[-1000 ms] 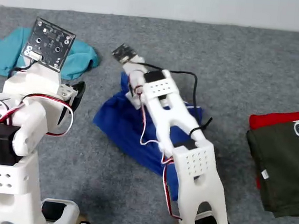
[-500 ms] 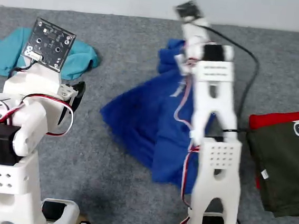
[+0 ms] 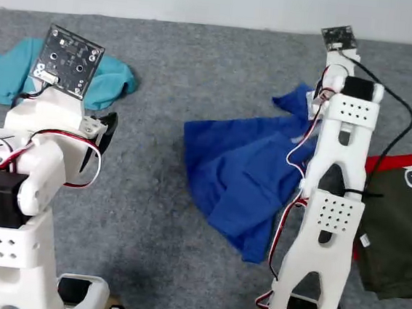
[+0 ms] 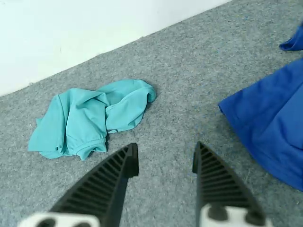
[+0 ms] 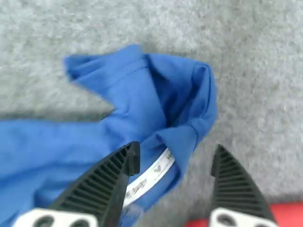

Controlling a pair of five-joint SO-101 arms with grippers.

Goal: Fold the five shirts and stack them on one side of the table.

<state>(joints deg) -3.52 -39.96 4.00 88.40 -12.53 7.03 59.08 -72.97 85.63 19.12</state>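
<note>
Blue cloth lies loose under the right arm. The blue shirt [image 3: 241, 172] is spread unevenly on the grey worktop [image 3: 200, 59]. Its collar, with a white label, sits between the right fingers [image 5: 106, 189], which stand wide apart and grip nothing. I judge that the shirt is put here so it can be flattened and folded close to the stack.

That stack, a dark green shirt [image 3: 396, 231] on a red shirt [image 3: 380, 165], lies to the side of the right fingers, at the worktop's edge.

The left fingers [image 4: 106, 187] are also open and hold nothing. They hang above bare worktop, and the crumpled teal shirt [image 4: 90, 118] lies just beyond their tips, probably the next one to take.

The right wrist view shows the collar fold and label, which the arm covers in the high view. The high view shows part of the stack and that the 2 loose shirts are well apart.
</note>
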